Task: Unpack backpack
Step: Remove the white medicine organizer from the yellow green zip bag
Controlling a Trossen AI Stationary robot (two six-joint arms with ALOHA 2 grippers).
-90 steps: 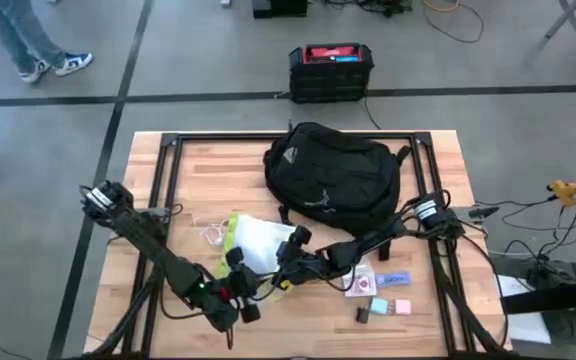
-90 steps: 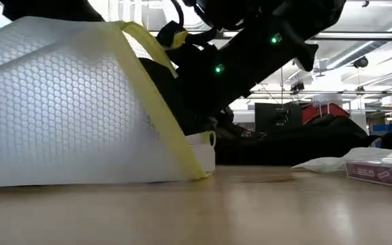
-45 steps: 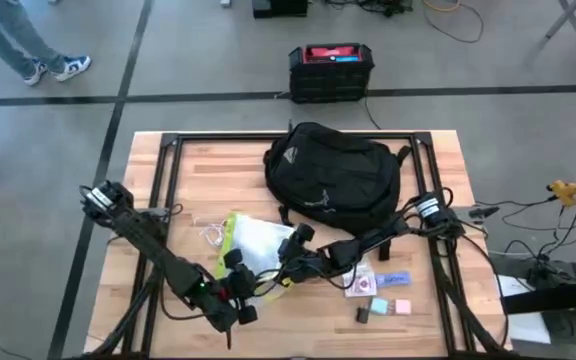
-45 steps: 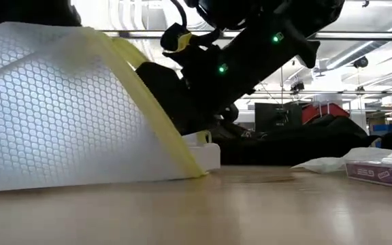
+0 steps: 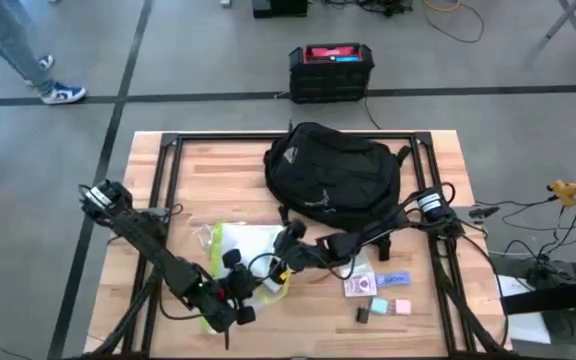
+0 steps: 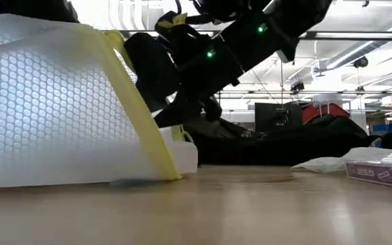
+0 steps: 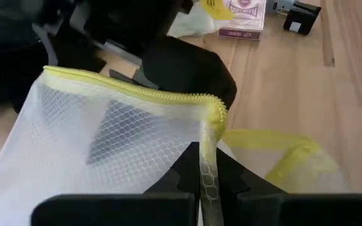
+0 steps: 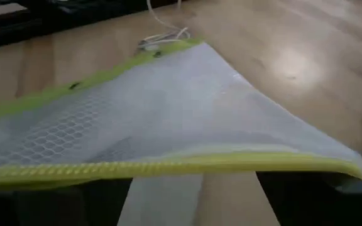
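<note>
The backpack [image 5: 333, 180] lies behind both claws, well apart, on the counter [image 5: 438, 330]. Between the claws is a white mesh pouch [image 5: 248, 255]. The left claw [image 7: 201, 179] is closed on its yellow zipper edge; the right claw [image 5: 288, 262] also touches it, but its grip I cannot tell. If they pull unevenly, the pouch may slip or tear.

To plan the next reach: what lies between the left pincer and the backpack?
In the high view, the mesh pouch and the right pincer lie between the left pincer and the backpack.
</note>
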